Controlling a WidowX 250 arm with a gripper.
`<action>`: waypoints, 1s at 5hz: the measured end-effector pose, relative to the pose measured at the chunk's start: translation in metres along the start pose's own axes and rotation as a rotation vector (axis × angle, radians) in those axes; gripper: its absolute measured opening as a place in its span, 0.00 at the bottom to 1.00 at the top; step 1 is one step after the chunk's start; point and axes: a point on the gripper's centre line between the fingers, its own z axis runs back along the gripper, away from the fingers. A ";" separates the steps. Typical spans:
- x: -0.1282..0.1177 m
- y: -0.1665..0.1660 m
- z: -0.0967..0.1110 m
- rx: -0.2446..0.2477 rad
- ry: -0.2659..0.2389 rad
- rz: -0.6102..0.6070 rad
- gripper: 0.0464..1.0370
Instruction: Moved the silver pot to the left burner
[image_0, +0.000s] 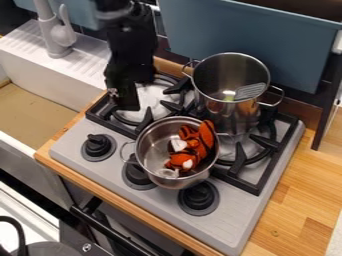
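Awaiting placement, the silver pot (155, 150) sits at five o'clock from the left burner (151, 102), the claw's (126, 104) grip impossible to tell.

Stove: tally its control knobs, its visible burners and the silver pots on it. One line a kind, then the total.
Silver pots: 2 (low pot, tall pot)
Control knobs: 3 (left knob, middle knob, right knob)
Visible burners: 2 (left burner, right burner)
Total: 7
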 end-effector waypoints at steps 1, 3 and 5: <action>0.005 -0.007 -0.009 -0.002 0.008 0.042 0.96; 0.011 -0.008 -0.015 -0.011 0.003 0.128 0.96; 0.014 -0.017 -0.033 0.012 0.015 0.223 0.96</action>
